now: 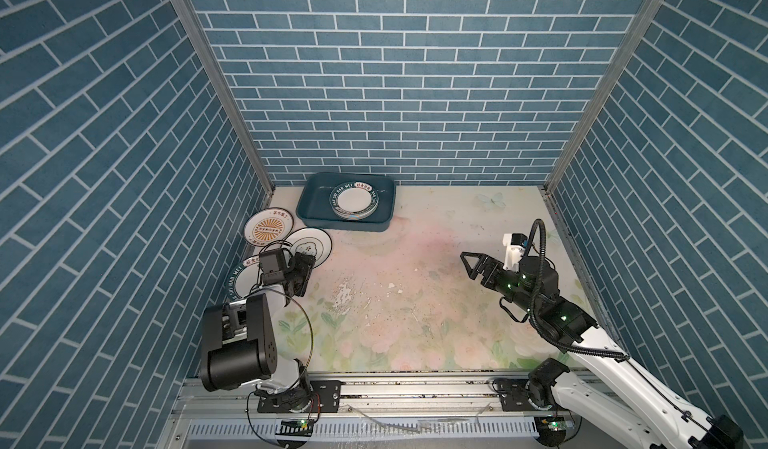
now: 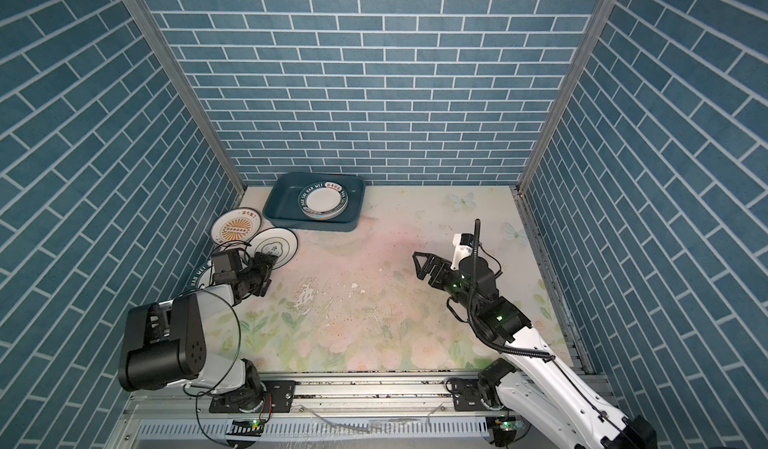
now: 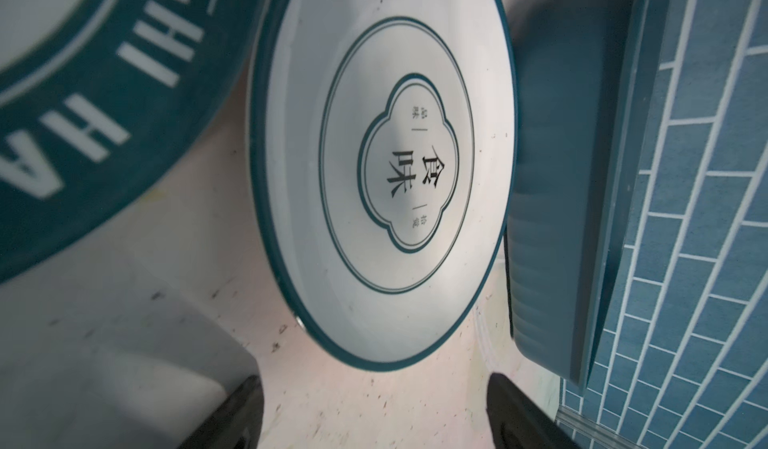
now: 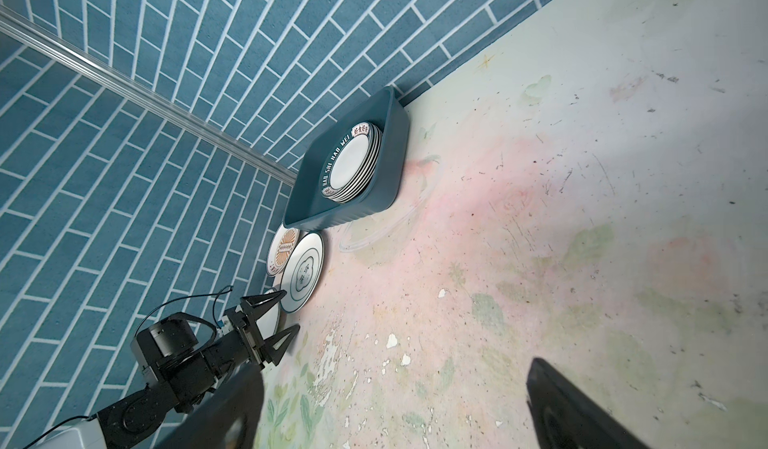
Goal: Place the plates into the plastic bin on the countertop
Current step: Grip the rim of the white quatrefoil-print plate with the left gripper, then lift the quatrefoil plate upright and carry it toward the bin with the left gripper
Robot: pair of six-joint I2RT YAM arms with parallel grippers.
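Three plates lie on the countertop (image 1: 415, 301) at the left: a sunburst plate (image 1: 268, 228), an emblem plate (image 1: 313, 241) and a green-banded plate (image 1: 243, 280) partly under my left arm. Another stack of plates (image 1: 355, 202) sits in the plastic bin (image 1: 316, 185) at the back. My left gripper (image 1: 306, 274) is open just short of the emblem plate's near rim. In the left wrist view that emblem plate (image 3: 395, 168) fills the space ahead of my left gripper (image 3: 376, 401). My right gripper (image 1: 467, 262) hovers open at mid-right, holding nothing.
Blue brick-pattern walls close in the left, back and right. The sunburst plate leans near the left wall. A grey metal rail (image 1: 415, 388) runs along the front edge. White chipped patches (image 1: 345, 297) mark the countertop's middle.
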